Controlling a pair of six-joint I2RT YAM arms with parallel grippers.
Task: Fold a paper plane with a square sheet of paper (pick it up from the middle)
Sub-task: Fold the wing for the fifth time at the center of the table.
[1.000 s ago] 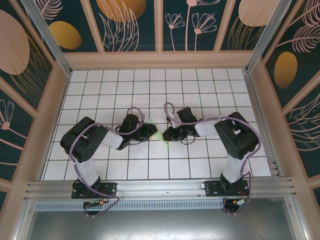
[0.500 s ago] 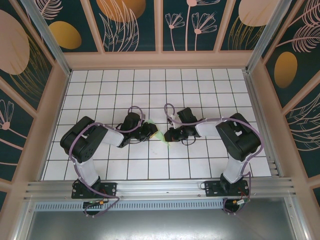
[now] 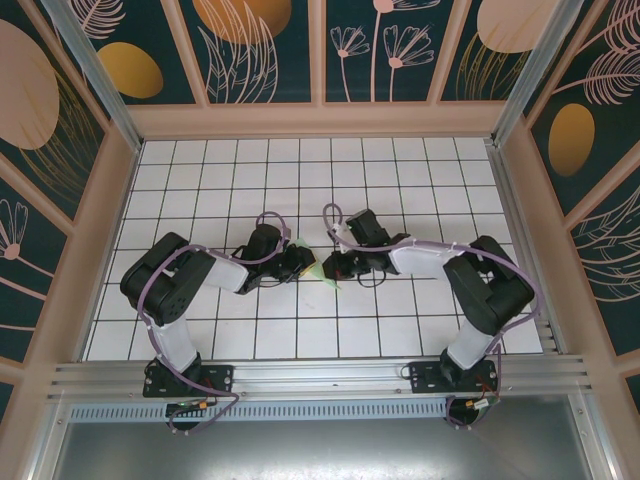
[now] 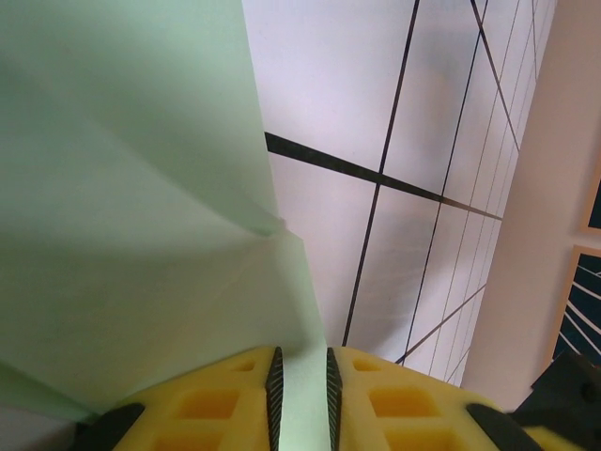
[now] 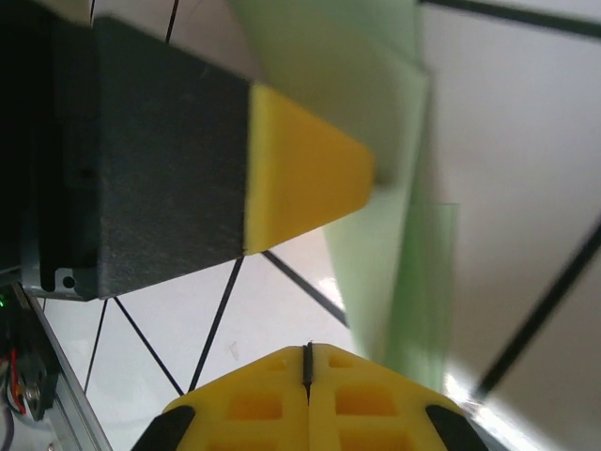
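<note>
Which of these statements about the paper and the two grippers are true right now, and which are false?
1. The left gripper is partly open over the mint-green paper. True.
2. The right gripper stands wide open. False: its yellow fingers are pressed together.
3. The paper lies flat on the table as one unfolded sheet. False: the left wrist view shows overlapping folded layers.
4. The two grippers face each other near the middle of the gridded table, with the paper between them. True.
</note>
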